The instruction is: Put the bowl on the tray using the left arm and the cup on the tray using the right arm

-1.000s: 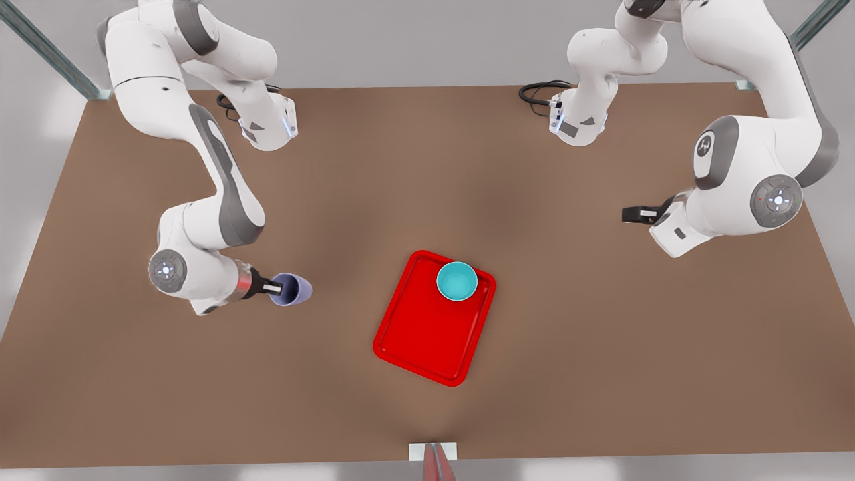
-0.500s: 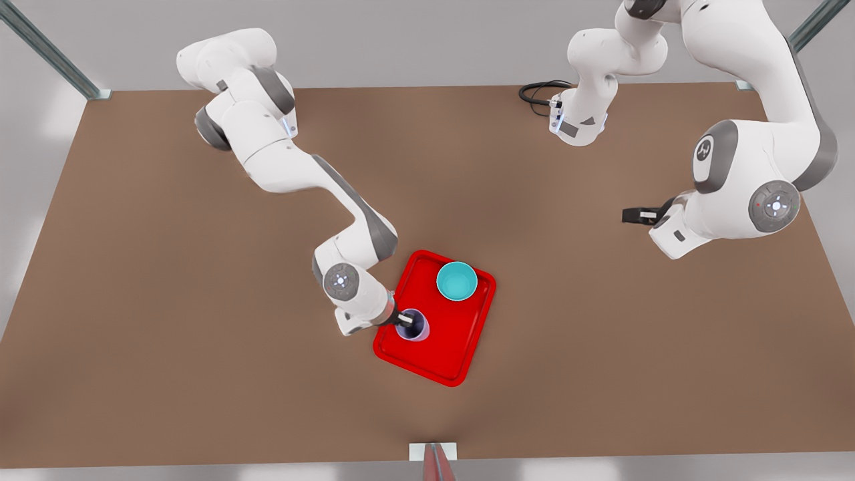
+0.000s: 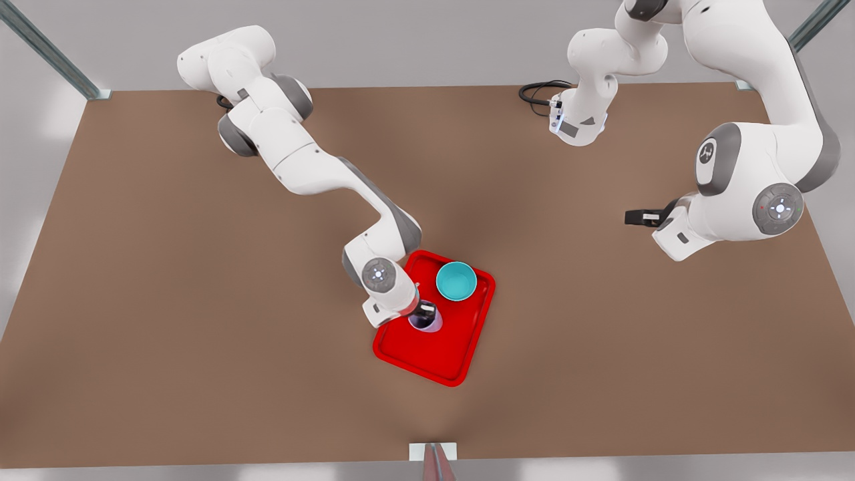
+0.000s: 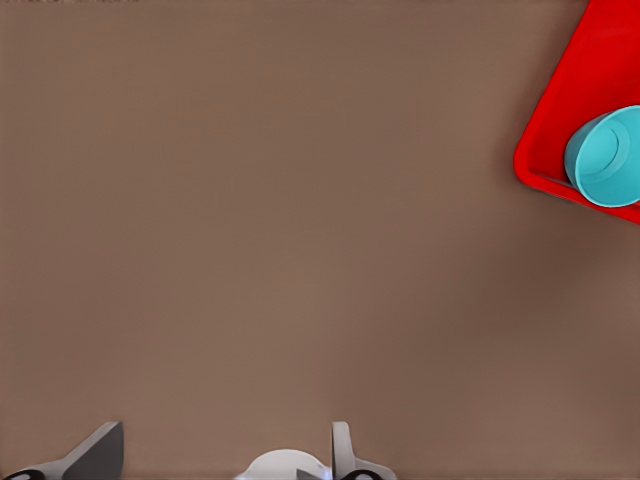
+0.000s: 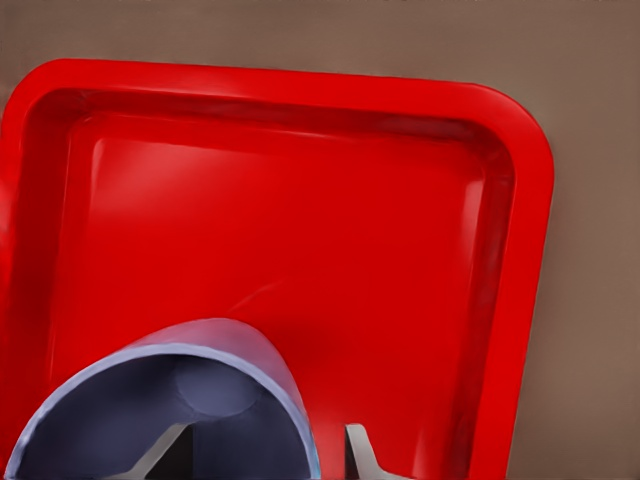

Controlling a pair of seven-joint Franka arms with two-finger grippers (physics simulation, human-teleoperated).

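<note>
The tray (image 3: 427, 347) lies near the table's (image 3: 167, 347) middle, with the bowl (image 3: 456, 280) already in its far corner. The right gripper (image 3: 425, 311) is open around the cup's (image 3: 427, 323) wall over the tray's middle (one finger inside); released while tilted, the cup could topple. The left gripper (image 3: 636, 216) waits, spread and empty, towards the table's edge on the front view's right.

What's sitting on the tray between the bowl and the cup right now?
Nothing: in the front view only bare red tray floor separates the bowl from the cup, which the right gripper has let go of.
</note>
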